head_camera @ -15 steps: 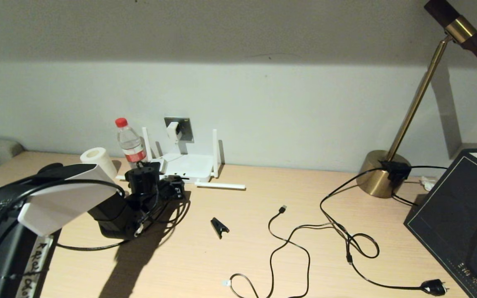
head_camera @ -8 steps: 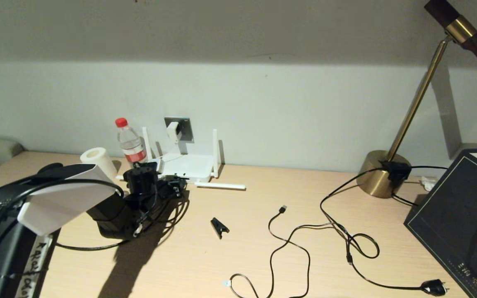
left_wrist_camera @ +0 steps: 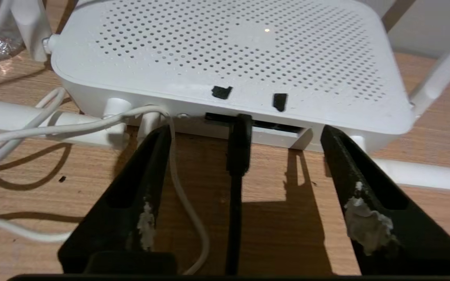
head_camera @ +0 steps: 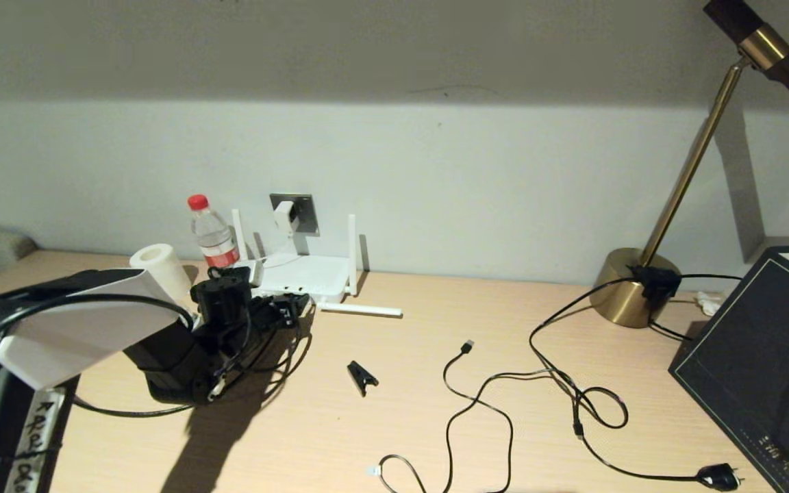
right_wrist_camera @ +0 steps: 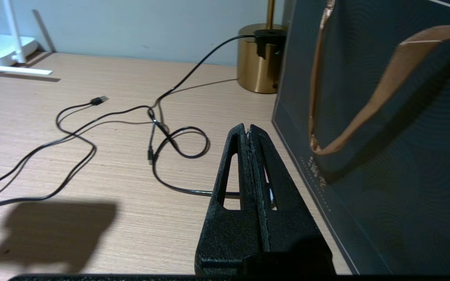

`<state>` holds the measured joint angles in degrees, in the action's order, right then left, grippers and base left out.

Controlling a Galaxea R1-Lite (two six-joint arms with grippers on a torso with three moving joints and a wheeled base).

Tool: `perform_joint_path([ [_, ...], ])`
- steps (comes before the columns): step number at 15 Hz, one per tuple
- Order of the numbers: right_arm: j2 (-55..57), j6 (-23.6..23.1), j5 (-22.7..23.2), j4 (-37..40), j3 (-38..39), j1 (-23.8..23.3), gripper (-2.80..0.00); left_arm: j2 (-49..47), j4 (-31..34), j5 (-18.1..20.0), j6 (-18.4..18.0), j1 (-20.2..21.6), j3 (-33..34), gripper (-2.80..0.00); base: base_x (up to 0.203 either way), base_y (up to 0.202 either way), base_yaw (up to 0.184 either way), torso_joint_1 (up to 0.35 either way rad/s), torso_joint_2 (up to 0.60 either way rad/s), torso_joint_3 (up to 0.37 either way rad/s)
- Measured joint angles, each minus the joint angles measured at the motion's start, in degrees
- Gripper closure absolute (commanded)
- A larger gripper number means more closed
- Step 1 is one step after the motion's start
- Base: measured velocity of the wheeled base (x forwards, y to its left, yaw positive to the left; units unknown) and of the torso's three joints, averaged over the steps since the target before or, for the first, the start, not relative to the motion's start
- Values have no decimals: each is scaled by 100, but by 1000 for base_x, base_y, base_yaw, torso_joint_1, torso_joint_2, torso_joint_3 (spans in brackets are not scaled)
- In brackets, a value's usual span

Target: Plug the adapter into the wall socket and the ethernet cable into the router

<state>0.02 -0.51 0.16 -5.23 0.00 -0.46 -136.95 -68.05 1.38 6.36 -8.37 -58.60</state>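
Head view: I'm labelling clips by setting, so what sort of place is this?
Probably a home or hotel-room desk against a wall: a light wooden desk, a brass desk lamp, a white router below a wall socket, plus a water bottle.

The router point(left_wrist_camera: 225, 54) is showing white, its top dotted all over with small holes and two black marks. A black ethernet cable point(left_wrist_camera: 237, 156) is lying on pale wood-grain desk point(head_camera: 435, 424). The lamp base point(head_camera: 631, 287) is gleaming brass-gold; the bottle point(head_camera: 213, 236) is wearing a red cap.
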Motion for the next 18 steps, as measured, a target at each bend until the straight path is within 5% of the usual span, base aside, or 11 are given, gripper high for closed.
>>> perform_joint_path([
  [11, 0, 2, 1, 2, 0, 2, 0, 1014, -325, -14, -22, -399, 993, -280, 0, 0, 0, 0, 0, 0],
  [12, 0, 2, 0, 0, 0, 2, 0, 1183, -319, -22, -28, -422, 1028, 0, 0, 0, 0, 0, 0, 0],
  [18, 0, 0, 0, 1, 0, -1, 0, 2975, -209, -171, -350, -577, 1708, 0, 0, 0, 0, 0, 0, 0],
])
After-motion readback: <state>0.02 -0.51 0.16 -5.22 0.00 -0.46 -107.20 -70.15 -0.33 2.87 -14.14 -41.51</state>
